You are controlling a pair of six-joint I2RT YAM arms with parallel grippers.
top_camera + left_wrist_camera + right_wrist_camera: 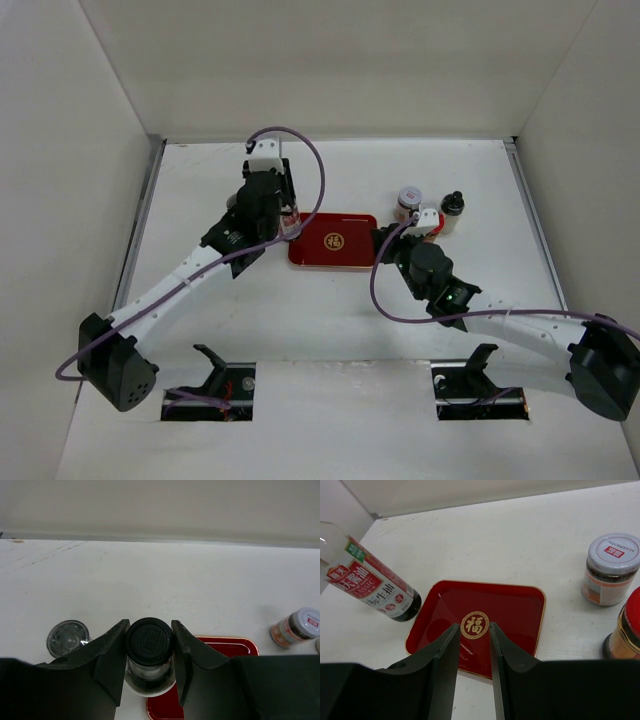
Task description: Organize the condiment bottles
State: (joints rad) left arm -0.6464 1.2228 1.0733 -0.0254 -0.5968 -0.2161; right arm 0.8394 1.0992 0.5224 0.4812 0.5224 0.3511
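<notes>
A tall soy sauce bottle (370,582) with a red and white label and a black cap (149,642) hangs tilted at the left edge of the red tray (345,252). My left gripper (288,214) is shut on its cap, one finger on each side. Whether the bottle's base touches the table is unclear. My right gripper (473,630) is open and empty over the right edge of the tray (515,605), pointing at its gold emblem. A white-lidded jar (408,202) stands right of the tray.
A small dark-capped bottle (452,212) stands right of the jar (610,570). A red-topped bottle (627,630) sits at the right edge of the right wrist view. A clear round glass object (67,637) lies left of the held bottle. White walls enclose the table.
</notes>
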